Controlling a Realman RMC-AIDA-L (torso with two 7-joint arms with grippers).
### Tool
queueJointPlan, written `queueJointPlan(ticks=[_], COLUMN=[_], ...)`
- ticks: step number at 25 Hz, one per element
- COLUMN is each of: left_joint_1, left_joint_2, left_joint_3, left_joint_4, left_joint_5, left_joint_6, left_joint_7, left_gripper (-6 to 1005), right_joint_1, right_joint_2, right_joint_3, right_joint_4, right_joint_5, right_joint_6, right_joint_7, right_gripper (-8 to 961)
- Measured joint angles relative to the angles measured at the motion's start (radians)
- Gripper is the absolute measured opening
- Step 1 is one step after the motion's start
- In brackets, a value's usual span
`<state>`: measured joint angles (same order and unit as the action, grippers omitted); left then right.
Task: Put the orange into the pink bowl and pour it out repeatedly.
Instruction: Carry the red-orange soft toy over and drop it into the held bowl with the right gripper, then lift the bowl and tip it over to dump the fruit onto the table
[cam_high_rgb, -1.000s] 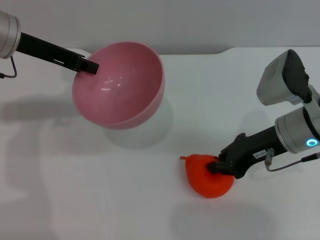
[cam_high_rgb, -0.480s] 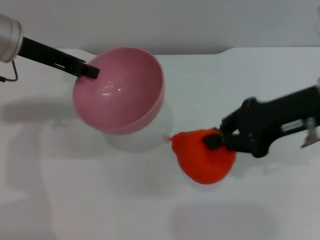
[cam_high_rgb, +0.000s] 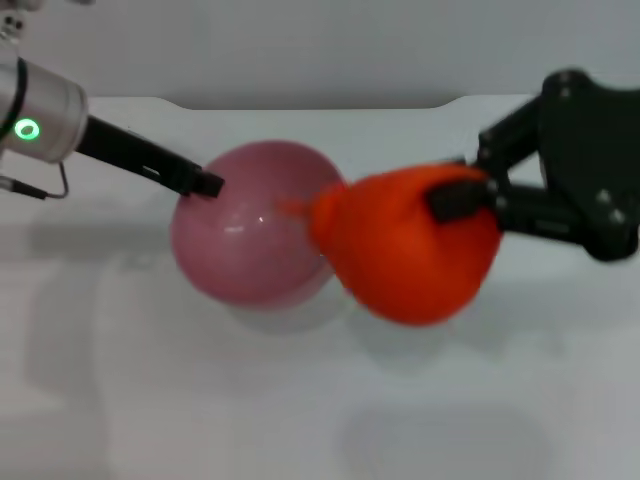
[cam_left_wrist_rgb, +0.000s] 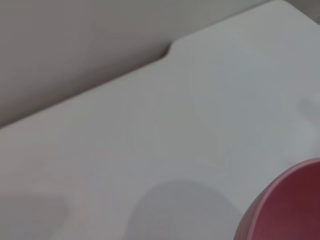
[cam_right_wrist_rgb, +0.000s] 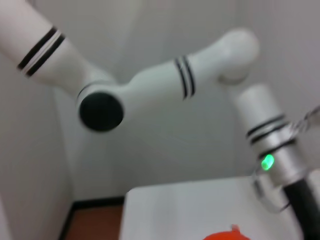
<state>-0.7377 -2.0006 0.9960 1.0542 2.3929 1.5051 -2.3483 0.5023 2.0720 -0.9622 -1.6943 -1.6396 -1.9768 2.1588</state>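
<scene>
Small bright red-orange toy mandarin (cam_high_rgb: 415, 250) up in the air, clamped in the right gripper (cam_high_rgb: 462, 198), just right of the glossy pink plastic bowl (cam_high_rgb: 258, 228). Bowl pinched at its left rim by the left gripper (cam_high_rgb: 205, 184), raised over the white table (cam_high_rgb: 150, 400).

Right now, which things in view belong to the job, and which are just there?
Job: orange, held up by the right gripper; pink bowl, held at its rim by the left gripper.
Just there: white table; nothing else lies on it.

Bright even light, motion-blurred orange (cam_high_rgb: 410, 245)
</scene>
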Motion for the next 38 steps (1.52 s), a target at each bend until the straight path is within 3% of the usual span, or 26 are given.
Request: queueJointPlan(ticks=[3,7,13,22,33,38], left_joint_1=[0.002,0.002,-0.004,-0.018,-0.018,0.000], left_joint_2=[-0.028,-0.049,-0.058,-0.059,-0.060,-0.060], left_joint_3=[0.041,0.085,0.184,0.237,0.246,0.259], left_joint_4=[0.000,-0.016,-0.023,-0.025,-0.026,0.000], left_joint_5=[0.000,-0.003,-0.038,-0.076,-0.078,-0.120], left_joint_6=[-0.009,-0.033,-0.062,-0.076,-0.109,-0.225], left_joint_7=[0.009,0.024,0.016,0.018,0.022,0.034], left_gripper=[43,43,43,43,43,43], right_joint_1=[-0.010,-0.016,-0.008,-0.002,-0.033,-0.153], right_joint_2=[0.002,0.003,0.001,0.001,0.004,0.005], right_joint_3=[0.001,-0.032,-0.118,-0.186,-0.174,-0.156], right_joint_4=[0.019,0.147,0.320,0.390,0.394,0.485], right_joint_5=[-0.005,-0.054,-0.100,-0.108,-0.079,0.196], right_joint_6=[0.070,0.185,0.291,0.388,0.426,0.517], right_joint_7=[-0.037,-0.112,-0.195,-0.199,-0.225,-0.478], right_gripper=[40,41,46,56,467,634])
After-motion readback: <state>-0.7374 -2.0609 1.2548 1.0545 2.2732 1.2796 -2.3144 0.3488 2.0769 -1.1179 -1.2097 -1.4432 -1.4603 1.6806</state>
